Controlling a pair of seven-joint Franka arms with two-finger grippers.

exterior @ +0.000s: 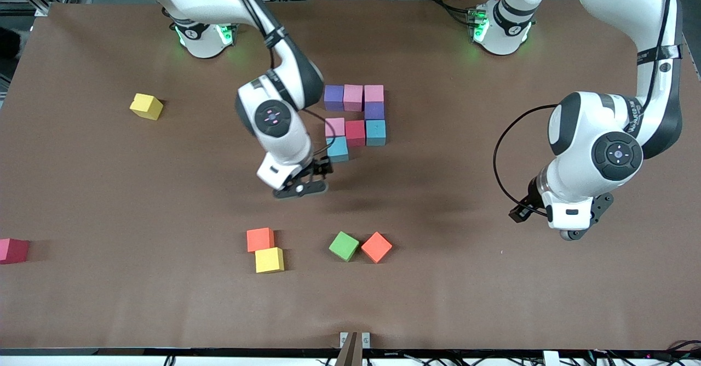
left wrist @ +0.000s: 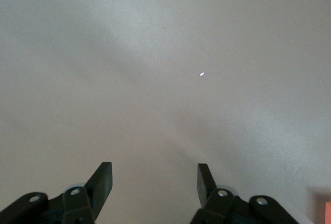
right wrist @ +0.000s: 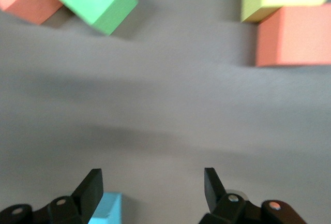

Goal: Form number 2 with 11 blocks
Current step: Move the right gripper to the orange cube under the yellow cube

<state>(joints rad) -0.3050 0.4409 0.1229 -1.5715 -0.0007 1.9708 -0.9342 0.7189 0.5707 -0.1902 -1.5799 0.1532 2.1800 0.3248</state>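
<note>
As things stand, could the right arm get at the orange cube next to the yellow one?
Probably yes: the right gripper hangs open and empty, with bare table between it and the orange cube; only the touching yellow cube crowds one side.

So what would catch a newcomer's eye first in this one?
The half-built number 2 near the robots' bases: eight cubes laid in purple, pink, red and light blue. The right gripper hangs open just off its newest light blue cube. Loose orange, yellow and green cubes lie nearer the camera, while the left gripper waits, open and empty.
</note>
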